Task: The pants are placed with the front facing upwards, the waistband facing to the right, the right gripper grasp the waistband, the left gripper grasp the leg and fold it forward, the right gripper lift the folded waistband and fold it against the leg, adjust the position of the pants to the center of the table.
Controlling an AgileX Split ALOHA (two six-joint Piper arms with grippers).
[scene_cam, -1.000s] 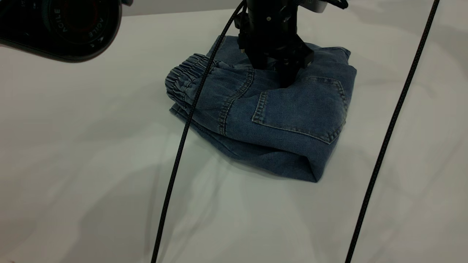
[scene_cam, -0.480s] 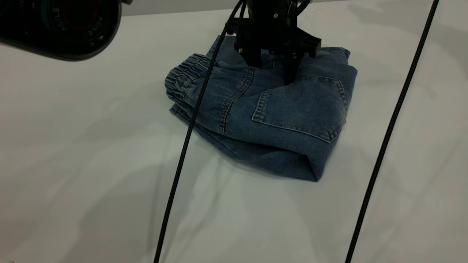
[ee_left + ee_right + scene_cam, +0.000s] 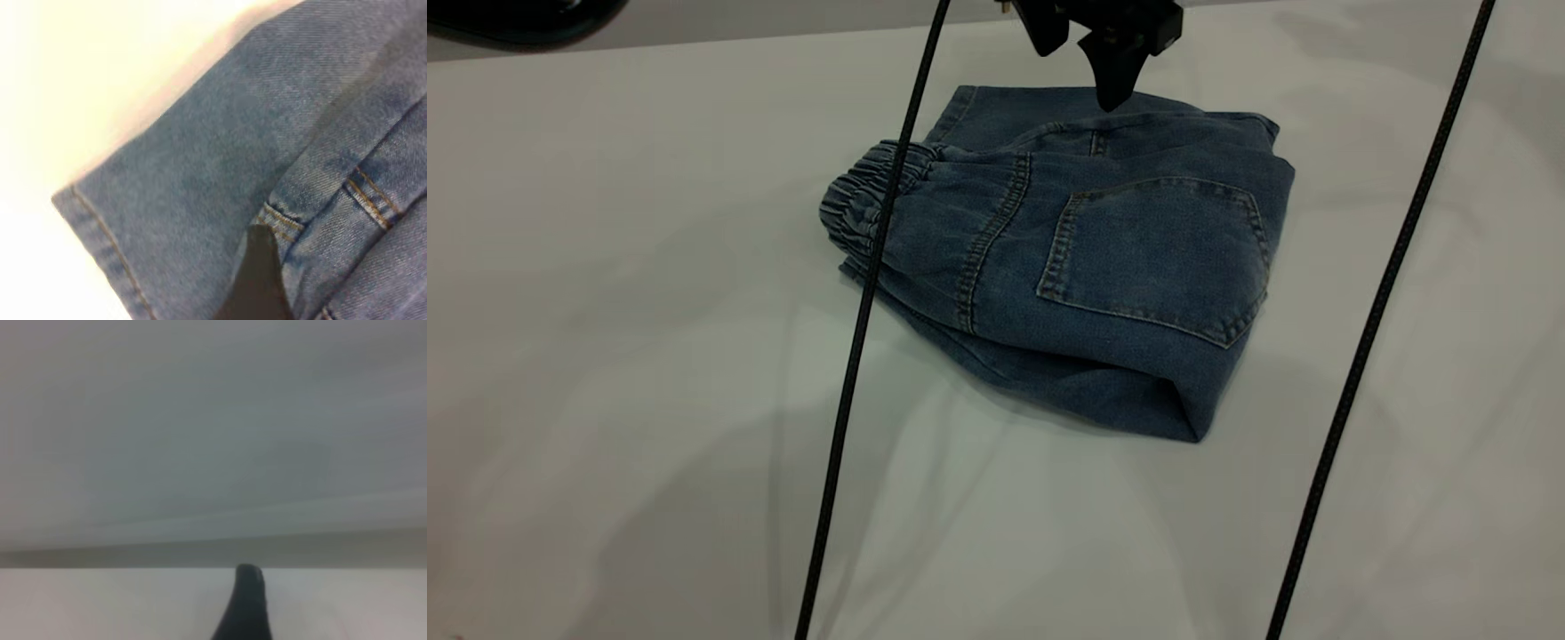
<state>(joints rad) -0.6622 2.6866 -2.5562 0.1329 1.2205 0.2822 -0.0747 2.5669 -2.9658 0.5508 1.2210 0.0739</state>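
The pants (image 3: 1103,267) lie folded into a compact bundle on the table (image 3: 649,356), a back pocket facing up. The ruched waistband (image 3: 863,200) forms the bundle's left end in the exterior view. My left gripper (image 3: 1080,76) hangs open just above the bundle's far edge, touching nothing. In the left wrist view, denim (image 3: 200,173) with a hem and orange stitching lies close below one dark finger (image 3: 257,280). The right gripper is outside the exterior view. Its wrist view shows one dark finger (image 3: 245,603) over bare table, away from the pants.
Two black cables cross the exterior view: one (image 3: 854,338) passes in front of the waistband, the other (image 3: 1369,311) runs to the right of the pants. A pale wall (image 3: 213,420) rises behind the table's far edge.
My left gripper has lifted off the pants and risen toward the back, and the dent it pressed has flattened. The black arm housing at the top left has slid almost out of view.
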